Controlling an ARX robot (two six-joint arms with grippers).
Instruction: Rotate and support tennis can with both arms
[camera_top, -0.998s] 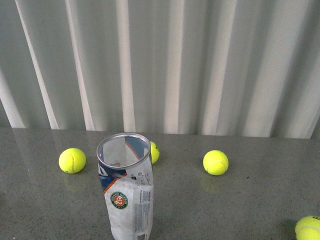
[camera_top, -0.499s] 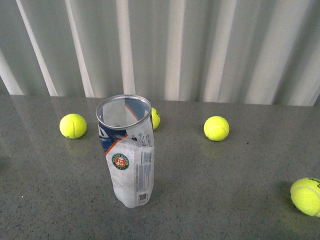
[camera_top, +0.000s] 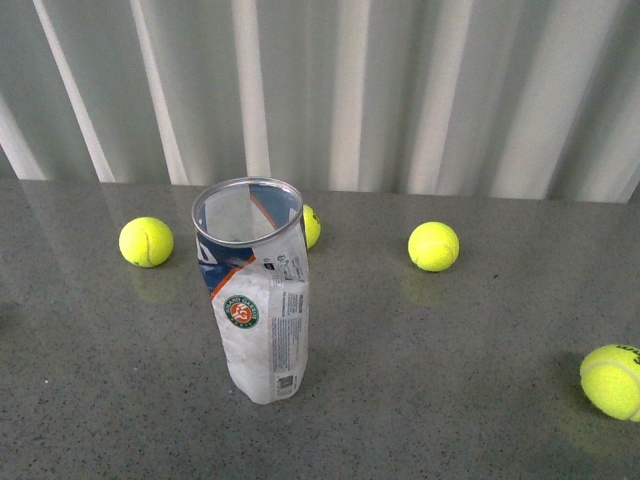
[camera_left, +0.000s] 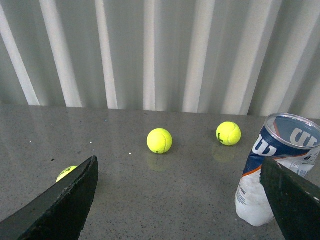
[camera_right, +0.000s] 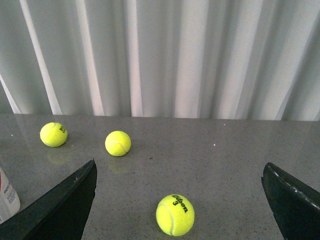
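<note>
Right now your tennis can (camera_top: 258, 300) stands upright on the grey speckled table (camera_top: 450, 380), open mouth up, a little left of centre in the front view, with the round logo and the white label facing the camera. Neither arm shows in that view.

Four tennis balls lie around it. One ball (camera_top: 146, 242) sits well to the can's left, a second ball (camera_top: 311, 226) is just behind the can's rim and partly hidden by it, a third ball (camera_top: 433, 246) lies to the right, and a fourth ball (camera_top: 612, 381) rests near the right edge, closer to the camera. Behind the table hangs a pale pleated curtain (camera_top: 400, 90).

Your left gripper (camera_left: 180, 200) has its fingers spread wide with nothing between them; in the left wrist view the can (camera_left: 272, 170) stands beside one finger (camera_left: 295, 197), and you cannot tell from this angle whether they touch, though they look apart. A ball peeks out behind the other finger (camera_left: 62, 202).

Your right gripper (camera_right: 180, 200) is likewise spread wide and empty. A ball marked Wilson 3 (camera_right: 175, 215) lies on the table between its fingers, and only a sliver of the can (camera_right: 7, 197) shows at the picture's edge.
</note>
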